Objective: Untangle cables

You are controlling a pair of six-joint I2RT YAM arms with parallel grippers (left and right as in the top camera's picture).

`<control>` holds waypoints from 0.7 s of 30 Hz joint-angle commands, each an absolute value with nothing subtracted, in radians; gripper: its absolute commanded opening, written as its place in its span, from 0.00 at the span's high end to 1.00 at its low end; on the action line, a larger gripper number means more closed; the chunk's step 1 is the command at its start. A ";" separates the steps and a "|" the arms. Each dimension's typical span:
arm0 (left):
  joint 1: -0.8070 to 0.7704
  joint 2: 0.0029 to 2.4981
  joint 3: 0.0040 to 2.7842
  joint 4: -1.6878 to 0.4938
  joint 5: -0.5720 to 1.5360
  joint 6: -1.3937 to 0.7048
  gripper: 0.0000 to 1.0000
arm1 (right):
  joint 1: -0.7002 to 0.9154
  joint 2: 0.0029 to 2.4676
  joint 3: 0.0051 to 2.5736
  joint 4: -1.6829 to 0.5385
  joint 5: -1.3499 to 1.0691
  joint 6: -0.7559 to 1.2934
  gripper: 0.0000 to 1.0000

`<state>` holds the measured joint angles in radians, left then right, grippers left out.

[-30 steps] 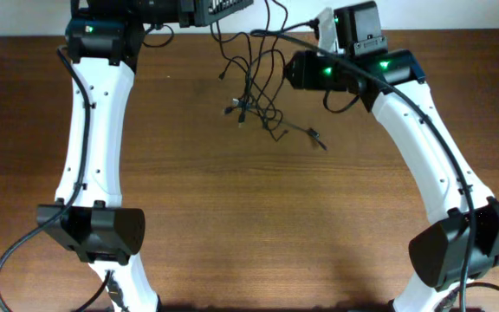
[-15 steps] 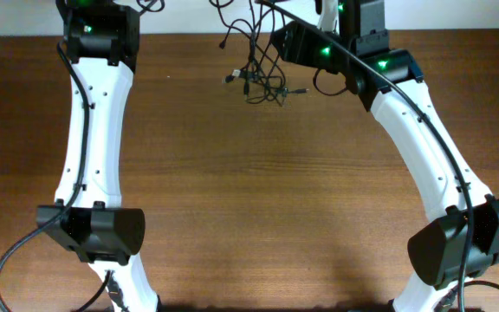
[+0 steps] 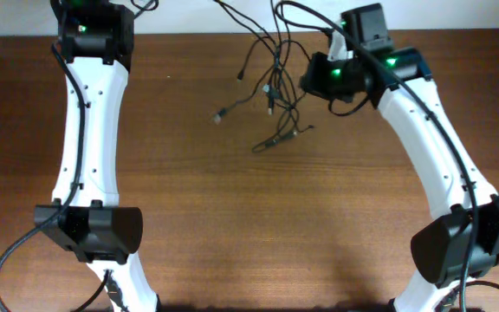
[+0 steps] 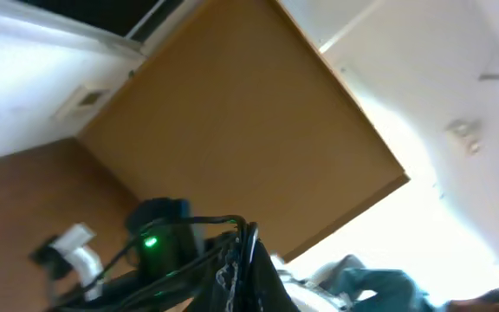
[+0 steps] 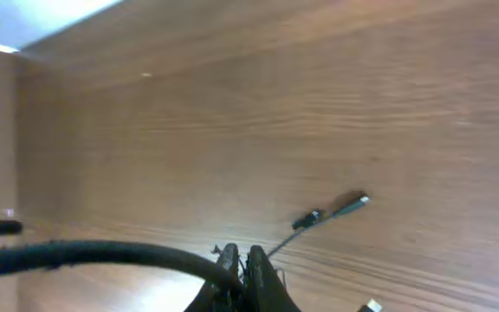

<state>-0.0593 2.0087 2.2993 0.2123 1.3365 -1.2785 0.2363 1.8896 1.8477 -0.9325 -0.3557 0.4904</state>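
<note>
Overhead: The cables (image 3: 277, 91) form a loose tangle at the far side of the table (image 3: 249, 225), right of its middle. Several strands run up out of the top edge of the picture. Three plug ends trail out to the left and front, and the lowest plug (image 3: 260, 146) is nearest the table's middle. The right gripper (image 3: 308, 80) points left into the tangle. Its tips are hidden among the strands here (state not readable from above). The left arm (image 3: 89, 130) reaches to the far left corner, with its gripper out of frame.

Left wrist: The camera is tilted upward, onto a wooden panel (image 4: 232, 121) and a pale wall (image 4: 423, 104). The left gripper (image 4: 243, 273) is a dark blur at the bottom edge, closed, with the cables (image 4: 232, 247) bunched at its tips and apparently clamped. The right arm (image 4: 154, 238), with a green light on it, shows behind.

Right wrist: The right gripper (image 5: 241, 264) has its fingers pressed together. My own black cable arcs in from the left and passes in front of them. A plug (image 5: 332, 211) shows beyond against the wood of the table (image 5: 319, 104); I cannot tell whether it touches.
</note>
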 commanded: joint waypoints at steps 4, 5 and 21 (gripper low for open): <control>-0.012 2.003 2.310 -0.522 1.072 -0.583 1.00 | 0.121 1.733 1.851 -1.097 -0.176 0.369 0.96; -0.012 2.003 2.310 -0.653 0.932 -0.502 1.00 | 0.119 1.699 1.851 -1.131 -0.112 0.369 0.96; -0.029 2.053 2.308 -1.254 -0.252 -0.229 0.92 | -0.186 1.314 1.851 -1.400 0.176 0.362 0.96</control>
<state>-0.1154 2.0129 2.3016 -1.2552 0.0959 -0.2756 -0.0357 1.4059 1.8477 -1.3701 -0.0021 0.3626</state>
